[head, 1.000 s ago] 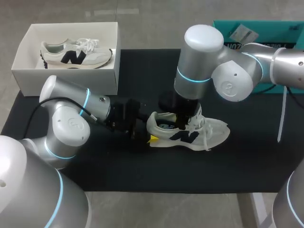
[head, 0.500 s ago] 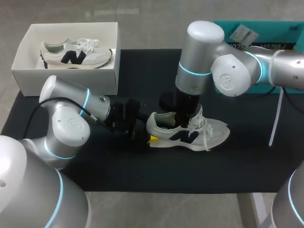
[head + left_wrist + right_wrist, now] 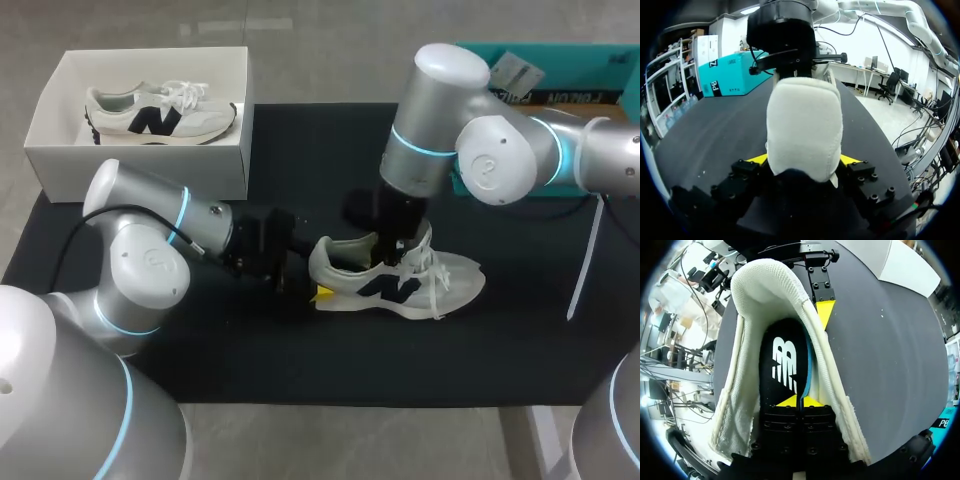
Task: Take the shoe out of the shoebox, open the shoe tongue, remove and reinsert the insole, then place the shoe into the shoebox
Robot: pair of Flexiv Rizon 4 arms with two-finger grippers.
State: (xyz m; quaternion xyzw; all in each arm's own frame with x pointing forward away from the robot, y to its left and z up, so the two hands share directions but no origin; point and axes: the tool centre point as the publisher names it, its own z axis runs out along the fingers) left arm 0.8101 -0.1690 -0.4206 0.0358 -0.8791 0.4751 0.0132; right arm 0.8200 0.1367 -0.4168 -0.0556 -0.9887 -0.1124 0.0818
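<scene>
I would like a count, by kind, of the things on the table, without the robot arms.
Shoes: 2 (shoe on the table, shoe in the shoebox)
Insoles: 1 (insole, inside the shoe on the table)
Boxes: 2 (white shoebox, teal box)
Total: 5

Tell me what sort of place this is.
Likely a robotics test bench: the left gripper clamps a white sneaker at the heel, the right gripper pinches its insole, and a white shoebox with the matching sneaker sits on the black table.
</scene>
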